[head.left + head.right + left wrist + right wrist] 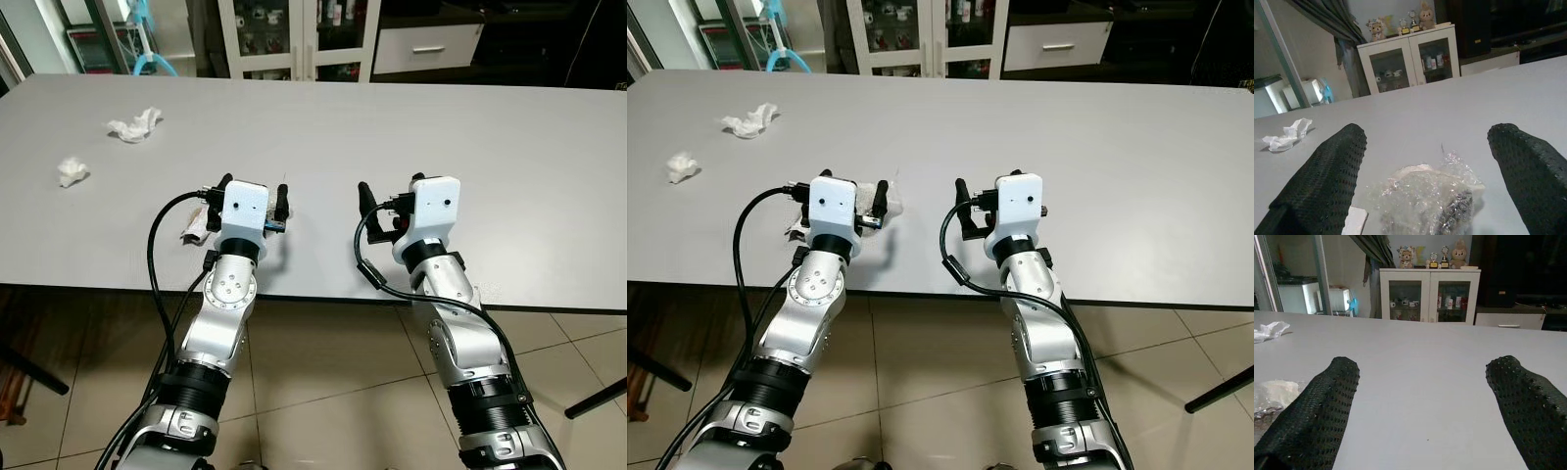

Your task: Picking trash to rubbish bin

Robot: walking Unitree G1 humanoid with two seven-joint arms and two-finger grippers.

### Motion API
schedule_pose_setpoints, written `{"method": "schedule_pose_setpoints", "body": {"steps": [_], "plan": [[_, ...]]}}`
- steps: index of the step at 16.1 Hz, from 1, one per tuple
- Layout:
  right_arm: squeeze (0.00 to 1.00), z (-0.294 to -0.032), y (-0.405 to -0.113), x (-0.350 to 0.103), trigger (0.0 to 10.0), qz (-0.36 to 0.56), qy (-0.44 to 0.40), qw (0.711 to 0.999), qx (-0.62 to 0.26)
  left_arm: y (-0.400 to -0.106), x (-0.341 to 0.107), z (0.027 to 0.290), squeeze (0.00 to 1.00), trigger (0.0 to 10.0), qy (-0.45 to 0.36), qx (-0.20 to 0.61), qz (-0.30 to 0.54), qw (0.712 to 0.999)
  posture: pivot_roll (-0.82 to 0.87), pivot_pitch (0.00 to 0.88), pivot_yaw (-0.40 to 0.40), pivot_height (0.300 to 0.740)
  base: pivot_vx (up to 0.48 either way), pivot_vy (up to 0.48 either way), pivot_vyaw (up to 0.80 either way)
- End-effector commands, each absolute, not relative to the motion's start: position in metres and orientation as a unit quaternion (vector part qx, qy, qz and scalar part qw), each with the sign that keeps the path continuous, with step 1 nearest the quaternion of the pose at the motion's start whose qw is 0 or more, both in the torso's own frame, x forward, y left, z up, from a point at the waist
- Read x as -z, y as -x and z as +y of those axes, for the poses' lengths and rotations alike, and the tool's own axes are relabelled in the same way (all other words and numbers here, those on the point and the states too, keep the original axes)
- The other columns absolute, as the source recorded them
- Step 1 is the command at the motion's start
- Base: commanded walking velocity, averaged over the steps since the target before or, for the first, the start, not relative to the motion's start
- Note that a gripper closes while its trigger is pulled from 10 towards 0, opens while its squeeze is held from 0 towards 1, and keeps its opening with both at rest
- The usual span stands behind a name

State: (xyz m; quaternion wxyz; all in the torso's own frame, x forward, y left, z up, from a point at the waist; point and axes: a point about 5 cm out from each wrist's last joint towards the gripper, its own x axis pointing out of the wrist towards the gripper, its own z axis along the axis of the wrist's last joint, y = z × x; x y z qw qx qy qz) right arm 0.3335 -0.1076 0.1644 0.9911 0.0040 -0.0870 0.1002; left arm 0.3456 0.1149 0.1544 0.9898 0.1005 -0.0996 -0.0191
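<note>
The left gripper hovers low over the near edge of the grey table, its 2 fingers spread wide on either side of a crumpled clear plastic wrapper. Nothing is gripped. A small white scrap lies just beside the wrapper. The right gripper hangs over bare tabletop nearby, fingers likewise spread and holding nothing. 2 crumpled tissues lie well apart from both grippers, toward the far left of the table. A white glass-door cabinet stands beyond the table.
</note>
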Motion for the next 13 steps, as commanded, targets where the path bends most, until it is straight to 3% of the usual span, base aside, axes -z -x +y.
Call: {"method": "schedule_pose_setpoints", "body": {"steps": [1,4,13], "plan": [[0.00,-0.1072,-0.3349,-0.1654,10.0,-0.084,-0.005,0.991,-0.101,-0.3475,-0.1541,0.1170,0.00,10.0,-0.104,0.011,-0.093,0.990,-0.03,0.075,0.020,0.740,0.000,0.000,0.00],[0.00,-0.1070,-0.3346,-0.1652,10.0,-0.084,-0.005,0.991,-0.101,-0.3477,-0.1542,0.1169,0.00,10.0,-0.106,0.011,-0.092,0.990,-0.03,0.074,0.020,0.740,0.000,0.000,0.00],[0.00,-0.1059,-0.3342,-0.1648,10.0,-0.083,-0.007,0.991,-0.102,-0.3480,-0.1546,0.1173,0.00,10.0,-0.110,0.012,-0.092,0.990,-0.03,0.076,0.024,0.740,0.296,0.000,0.00]]}}
